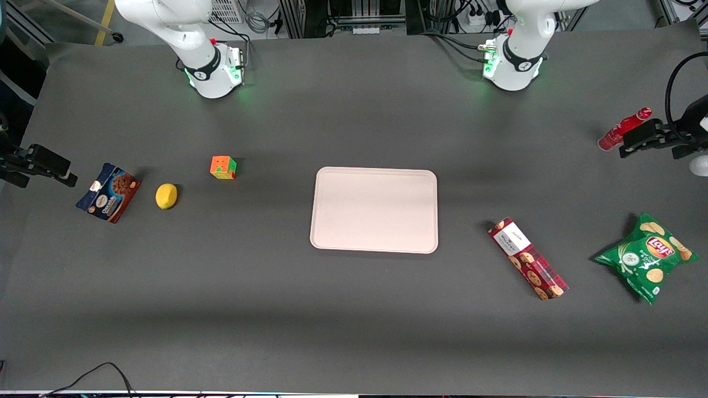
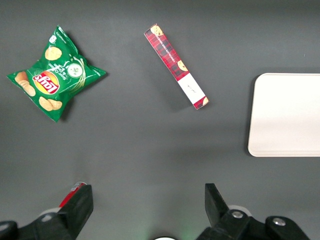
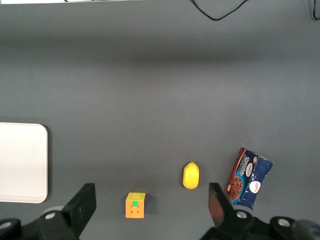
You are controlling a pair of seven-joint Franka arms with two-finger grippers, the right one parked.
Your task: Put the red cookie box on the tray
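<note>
red cookie box (image 1: 527,258) is lying flat and slanted on the dark worktop (image 1: 354,320), between the tray (image 1: 374,209) and a green chip bag (image 1: 646,256), touching neither. hand (image 2: 149,202) is hovering high toward the working arm's end, fingers spread wide, gripping nothing, beside a red bottle (image 1: 624,129).

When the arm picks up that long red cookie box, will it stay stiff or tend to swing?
The red cookie box looks like a rigid carton lying flat, so it probably won't flop. Being long and narrow, it may pivot if pinched near one end. The open gripper hangs above the table, holding nothing.
</note>
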